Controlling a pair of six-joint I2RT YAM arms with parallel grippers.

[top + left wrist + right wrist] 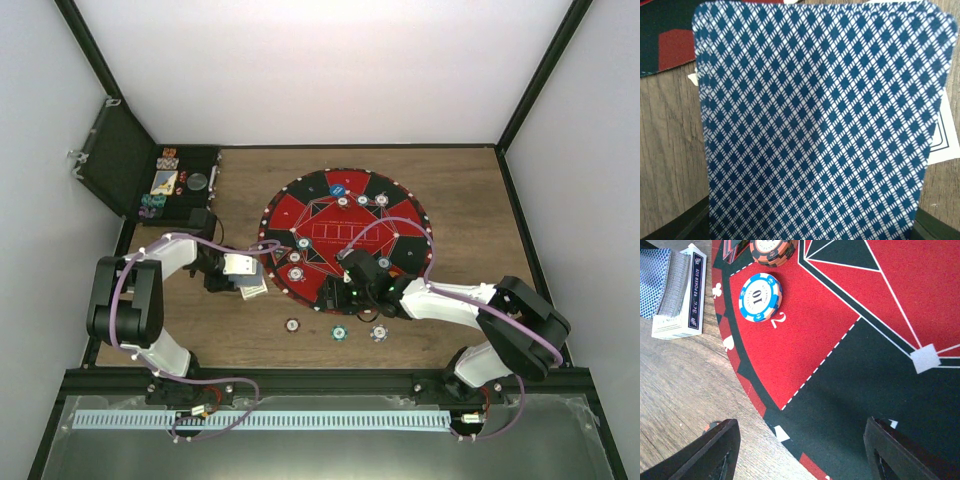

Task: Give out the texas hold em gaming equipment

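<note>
Clamping a deck of cards [810, 125] with blue-and-white lattice backs, your left fingers [687, 227] show only as dark tips at the deck's two lower corners. The deck hangs over the wooden tabletop [250, 345], just off the left rim of the round red-and-black mat [330, 232], by a white card box [682, 300]. Your right fingers [710, 450] stand wide apart, holding nothing, over the mat's near-left edge. Ahead of them a blue chip [760, 296] marked 10 lies flat on a red segment, with an orange chip [772, 250] just beyond it. Three chips [339, 332] lie on the tabletop beside the mat's near rim. An open case [180, 185] at the far left holds further chips.
</note>
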